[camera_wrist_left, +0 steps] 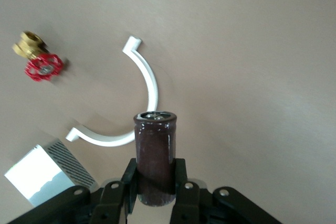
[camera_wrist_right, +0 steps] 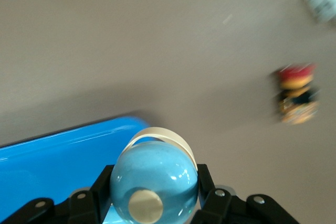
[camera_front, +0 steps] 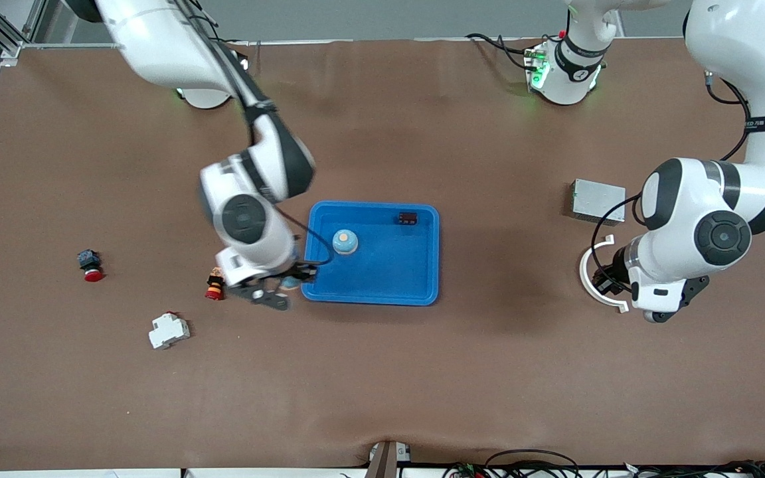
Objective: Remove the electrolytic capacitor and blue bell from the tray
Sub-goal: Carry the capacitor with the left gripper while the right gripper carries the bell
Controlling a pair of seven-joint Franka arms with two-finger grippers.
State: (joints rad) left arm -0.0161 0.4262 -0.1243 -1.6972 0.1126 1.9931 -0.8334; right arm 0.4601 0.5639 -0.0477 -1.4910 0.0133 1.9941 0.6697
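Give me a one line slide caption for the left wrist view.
Left gripper shut on a dark capacitor, held over the brown table above a white curved bracket.

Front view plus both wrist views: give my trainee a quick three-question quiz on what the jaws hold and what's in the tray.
1. True or false: the left gripper holds the capacitor.
2. What does the right gripper hold: A bell, B red valve, C white breaker?
3. How many things lie in the blue tray?

Key: 1 true. 2 A, a blue bell, at the tray's corner. 3 two: another bell and a small black part.
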